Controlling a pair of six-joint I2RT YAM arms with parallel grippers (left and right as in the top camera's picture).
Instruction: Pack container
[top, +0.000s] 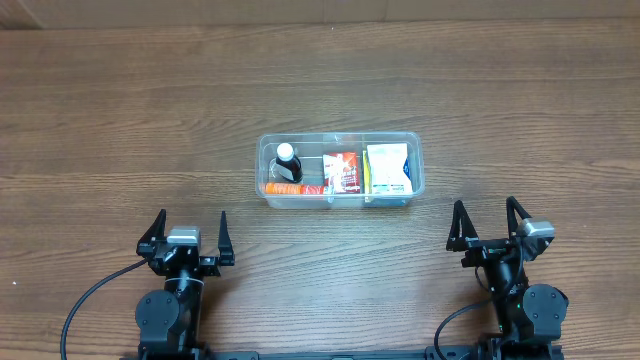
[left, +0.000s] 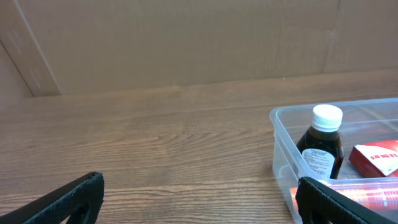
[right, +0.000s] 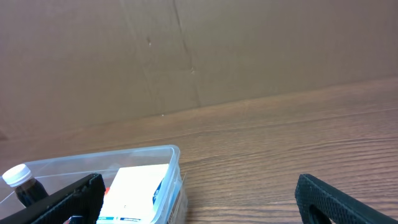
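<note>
Container position: the container (top: 310, 137) sits lengthwise near the middle of the wooden table (top: 120, 120), ahead of both arms and roughly between them, touching neither.

Container look: a clear, colourless, shallow plastic tub with rounded corners and a raised rim. Its walls are see-through, so the contents show from the side in the wrist views.

Contents: a dark bottle (top: 288, 160) with a white cap is at the left end, and an orange-red tube (top: 283, 187) lies along the near wall. A red box (top: 342, 172) is in the middle and a white and yellow packet (top: 387, 168) at the right end.

Why arranged so: the items sit side by side, with the tube in front of the bottle, which probably lets each lie low in the shallow tub.

Left gripper: the left gripper (top: 191, 222) is by the near edge with its fingers spread wide, holding nothing.

Right gripper: the right gripper (top: 485, 212) has its jaws fully parted too and is empty, well short of the tub.

Why the arms sit so: both are pulled back to either side, which looks like a rest pose that leaves the tub clear.

Task progress: no loose item is visible on the table, so the packing looks done or nearly so.
</note>
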